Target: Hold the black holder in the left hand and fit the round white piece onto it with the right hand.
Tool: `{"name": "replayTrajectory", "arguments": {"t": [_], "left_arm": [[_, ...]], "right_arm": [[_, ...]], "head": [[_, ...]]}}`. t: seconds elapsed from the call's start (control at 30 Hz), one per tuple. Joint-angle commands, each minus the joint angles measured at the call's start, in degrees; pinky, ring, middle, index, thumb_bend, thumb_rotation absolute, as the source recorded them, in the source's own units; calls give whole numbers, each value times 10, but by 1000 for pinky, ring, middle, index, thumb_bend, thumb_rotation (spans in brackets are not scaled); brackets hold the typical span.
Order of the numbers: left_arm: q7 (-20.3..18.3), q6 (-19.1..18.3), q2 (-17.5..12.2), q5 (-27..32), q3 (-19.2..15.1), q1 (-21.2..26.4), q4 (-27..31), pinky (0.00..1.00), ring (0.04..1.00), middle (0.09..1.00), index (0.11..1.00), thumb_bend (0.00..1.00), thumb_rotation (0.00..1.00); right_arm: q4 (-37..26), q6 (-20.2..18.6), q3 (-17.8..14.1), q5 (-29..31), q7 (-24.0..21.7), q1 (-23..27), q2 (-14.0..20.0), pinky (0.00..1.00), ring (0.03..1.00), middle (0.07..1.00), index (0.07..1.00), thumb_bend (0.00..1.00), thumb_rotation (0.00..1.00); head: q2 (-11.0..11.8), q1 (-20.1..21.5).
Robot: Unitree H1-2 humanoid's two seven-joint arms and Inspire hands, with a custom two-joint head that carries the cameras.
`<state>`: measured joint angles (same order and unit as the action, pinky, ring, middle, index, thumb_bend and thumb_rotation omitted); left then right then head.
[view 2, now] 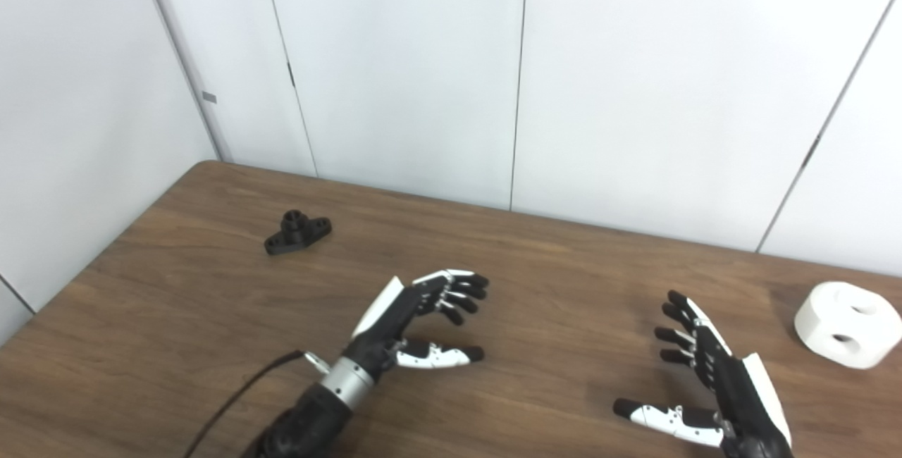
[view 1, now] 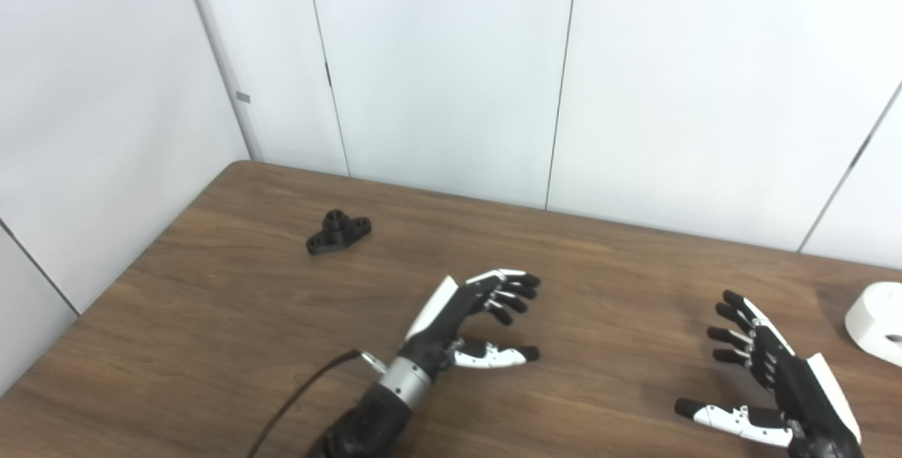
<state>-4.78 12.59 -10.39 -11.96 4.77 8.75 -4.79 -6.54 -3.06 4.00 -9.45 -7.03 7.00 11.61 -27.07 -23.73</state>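
Brown wood-grain table (view 2: 211, 345) carries everything, with the left hand (view 1: 468, 317) as the marker. That hand sits above the tabletop near the middle, holding nothing, its fingers (view 1: 511, 289) gently curled and apart from the thumb. Up and to its left, well apart from it, the black holder (view 1: 338, 232) lies on the wood. Far to its right, the right hand (view 2: 705, 380) is also empty, fingers gently curled. Beyond that hand, near the table's right side, rests the round white piece (view 2: 848, 334).
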Motion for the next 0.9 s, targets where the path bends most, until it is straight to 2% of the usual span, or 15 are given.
{"name": "replayTrajectory", "arguments": {"t": [0.0, 0.13, 0.33, 0.6, 0.7, 0.87], "left_arm": [[5, 5, -19, -14, -9, 22, 31, 552, 670, 740, 770, 695, 5], [10, -5, -53, -49, -24, 29, 47, 534, 663, 752, 780, 689, 22], [-6, -47, -89, -39, -53, 34, 91, 566, 701, 773, 779, 683, 0], [12, -73, -115, -57, -97, 46, 117, 626, 734, 790, 778, 718, 0], [15, -102, -123, -70, -116, 50, 131, 652, 745, 799, 779, 722, 0], [26, -121, -153, -104, -141, 53, 140, 670, 775, 803, 776, 707, 0]], "right_arm": [[-27, 2, -6, 6, -4, 14, 7, 745, 815, 906, 936, 763, 0], [-31, -2, -8, 11, -7, 15, 10, 752, 820, 906, 936, 763, 0], [-36, -6, -11, 11, -9, 15, 11, 753, 819, 907, 934, 762, 0], [-36, -10, -11, 11, -12, 17, 13, 764, 824, 912, 941, 751, 0], [-36, -11, -11, 10, -10, 17, 10, 766, 827, 911, 937, 753, 0], [-29, -3, -11, 15, -12, 17, 9, 777, 840, 916, 939, 744, 0]], "head": [[0, 0], [0, -3], [0, -5], [-2, -9], [-1, -9], [4, -7]]}}
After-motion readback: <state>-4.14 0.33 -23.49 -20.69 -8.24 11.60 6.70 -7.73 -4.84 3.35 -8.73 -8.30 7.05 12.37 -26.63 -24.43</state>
